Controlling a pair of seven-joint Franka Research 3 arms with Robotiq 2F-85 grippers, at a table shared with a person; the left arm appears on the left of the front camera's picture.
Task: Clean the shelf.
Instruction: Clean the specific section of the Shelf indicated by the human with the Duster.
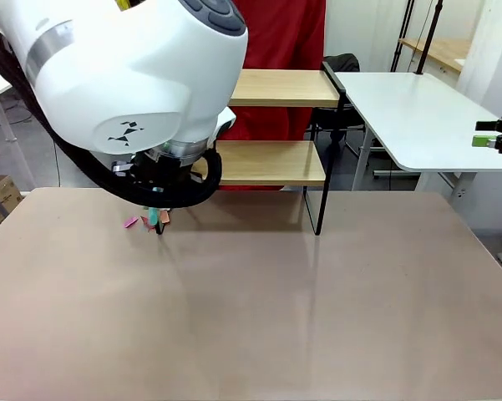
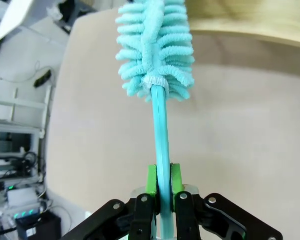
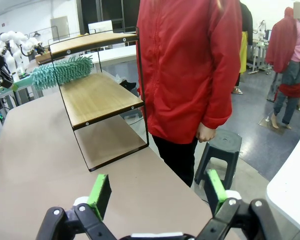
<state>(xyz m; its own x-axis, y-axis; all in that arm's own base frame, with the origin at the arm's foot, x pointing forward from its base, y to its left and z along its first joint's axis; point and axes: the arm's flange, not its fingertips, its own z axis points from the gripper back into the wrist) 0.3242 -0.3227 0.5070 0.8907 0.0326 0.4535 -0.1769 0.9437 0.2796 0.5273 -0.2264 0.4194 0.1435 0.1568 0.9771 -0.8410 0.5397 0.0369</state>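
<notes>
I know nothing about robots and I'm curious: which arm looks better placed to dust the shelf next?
The left, probably. The left gripper is shut on the teal duster by its handle, with the fluffy head close by the shelf. The right gripper hangs open and empty, farther off.

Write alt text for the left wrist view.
The left gripper is shut on the thin teal handle of a fluffy teal duster, whose head points up the picture. Beneath it lies the tan table, and a light wooden board of the shelf crosses the top right corner.
</notes>
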